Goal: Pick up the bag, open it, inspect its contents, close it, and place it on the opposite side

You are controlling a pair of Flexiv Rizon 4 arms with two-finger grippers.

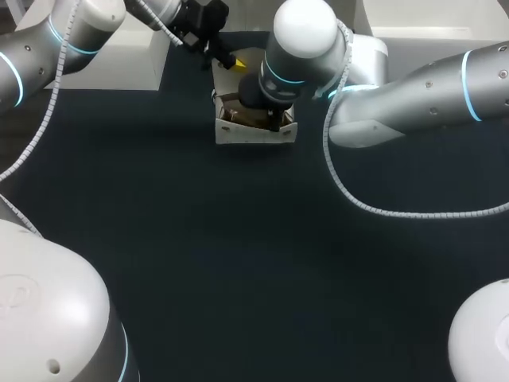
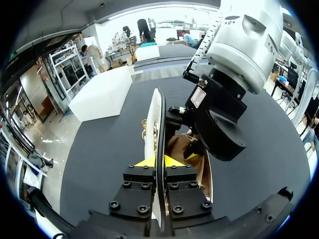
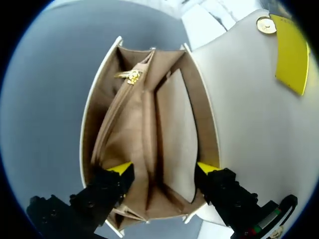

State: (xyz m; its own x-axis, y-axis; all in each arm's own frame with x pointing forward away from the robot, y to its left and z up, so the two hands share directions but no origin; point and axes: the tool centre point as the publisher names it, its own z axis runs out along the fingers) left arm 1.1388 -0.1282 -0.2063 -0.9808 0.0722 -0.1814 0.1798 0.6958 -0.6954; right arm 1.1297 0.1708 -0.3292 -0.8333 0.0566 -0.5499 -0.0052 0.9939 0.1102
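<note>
R gripper (image 3: 163,168) sits down in the mouth of the bag (image 3: 149,124), fingers spread wide & released. One yellow tip is by each long wall of the tan lining w/ nothing pinched; can't tell if the tips press the walls. Btwn the fingers runs the centre divider (image 3: 149,144), upright, not gripped. Ahead of that gripper, at the far end of the opening, a gold zip pull (image 3: 132,75) hangs off the lining. Beside one of its fingers the white flap (image 3: 244,99) stands open, w/ a round gold snap (image 3: 266,25) near its edge & a yellow fingertip (image 3: 291,55) of the other arm laid on it just by the snap. L gripper (image 2: 159,161) is clenched on that flap, the thin white edge caught btwn both yellow tips & rising straight ahead of the fingers. Just beyond them the R arm (image 2: 239,45) drops into the bag from above. In head view the bag stands upright on the dark table (image 1: 238,263) directly under the R gripper, whose wrist covers most of the opening. L arm (image 1: 71,32) holds its gripper just behind the bag, at the flap
</note>
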